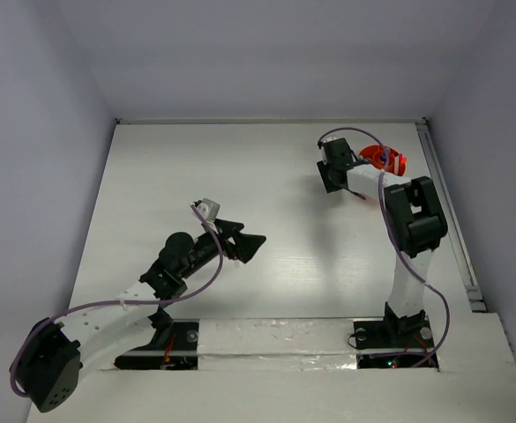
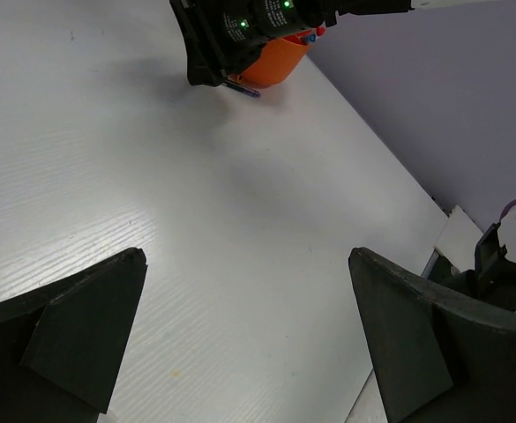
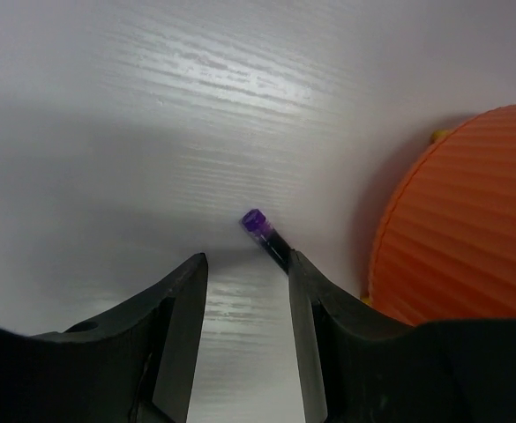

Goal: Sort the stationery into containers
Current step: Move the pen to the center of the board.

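Observation:
The orange ribbed cup point(image 1: 379, 159) stands at the far right of the table, with red and blue items showing in it. My right gripper point(image 1: 334, 179) is low beside it, open. In the right wrist view a dark pen with a purple cap point(image 3: 265, 233) lies on the table just ahead of the gripper point(image 3: 245, 263). The pen's body runs behind the right fingertip point(image 3: 303, 273), and the cup point(image 3: 469, 220) is at the right. My left gripper point(image 1: 243, 241) is open and empty over the middle of the table. Its view shows the cup point(image 2: 275, 63) and the pen's end point(image 2: 243, 87) far ahead.
White table with grey walls round it; the right wall point(image 2: 452, 97) and the table's right edge are close to the cup. A white rail point(image 1: 447, 211) runs along the right edge. Purple cables hang along both arms.

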